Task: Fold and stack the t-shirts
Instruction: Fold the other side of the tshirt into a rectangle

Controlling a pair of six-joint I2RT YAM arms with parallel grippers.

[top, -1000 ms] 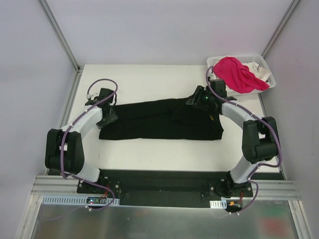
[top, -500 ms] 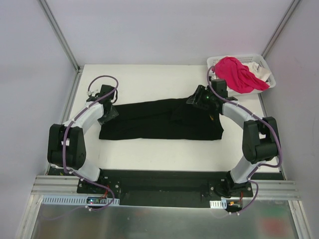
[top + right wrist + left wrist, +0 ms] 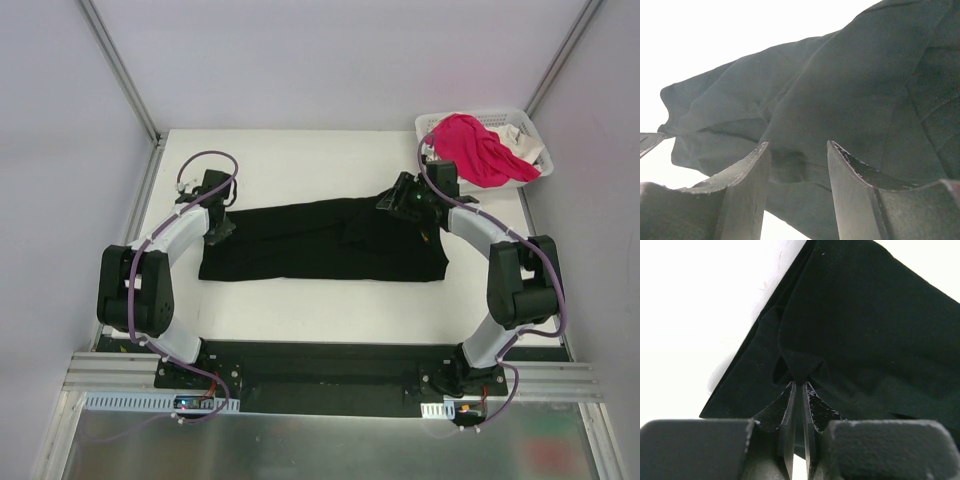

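Left gripper (image 3: 799, 386) clenched on a pinch of black shirt (image 3: 875, 335) at its tips. Right gripper (image 3: 797, 150): jaws apart, same shirt just ahead.

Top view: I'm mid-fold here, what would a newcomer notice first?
A black shirt lies stretched across the middle of the table, with both arms at it. The left tool is pinched shut on a bunch of cloth at its left end, and the right tool is open over its right end. Next comes the pink shirt, heaped in the white basket at the far right corner.
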